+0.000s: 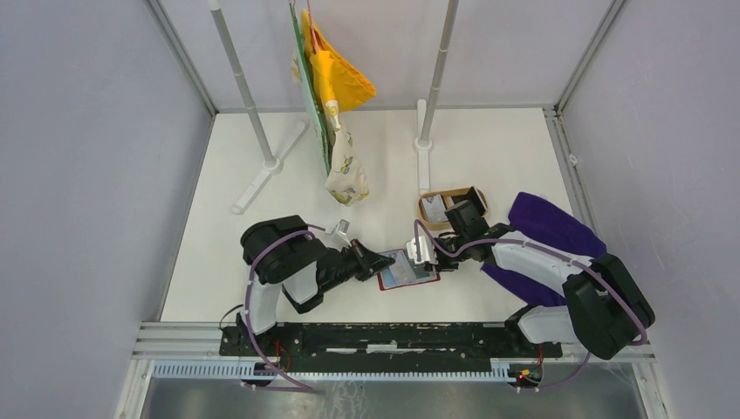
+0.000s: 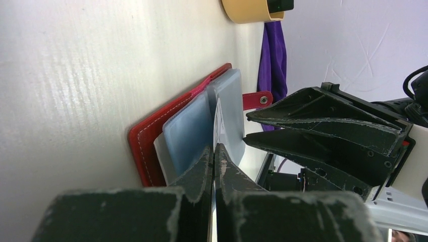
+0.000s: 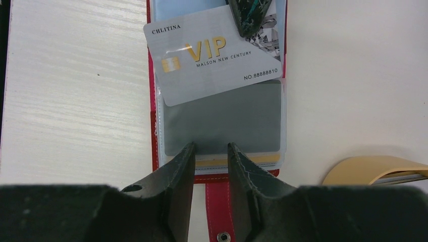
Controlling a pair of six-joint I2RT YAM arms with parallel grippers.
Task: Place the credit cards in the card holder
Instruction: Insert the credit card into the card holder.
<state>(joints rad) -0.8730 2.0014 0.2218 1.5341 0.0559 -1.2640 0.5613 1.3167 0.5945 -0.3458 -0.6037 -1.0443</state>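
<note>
The left hand (image 2: pixel 214 151) is pressing its fingers together, pinching a pale VIP credit card (image 3: pixel 212 60) that is lying tilted across the clear sleeves of the open red card holder (image 2: pixel 144 146) on the bench (image 1: pixel 218 262). The right hand (image 3: pixel 208 151) is hovering with fingers partly spread over the holder's snap-tab edge, gripping nothing. Beyond, the wooden tray (image 3: pixel 373 169) is holding more cards (image 1: pixel 434 208), beside a purple cloth (image 1: pixel 550 227).

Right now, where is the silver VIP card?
Right wrist view: the VIP card lies tilted on the clear sleeves of the open card holder, its far corner under the left fingers.
</note>
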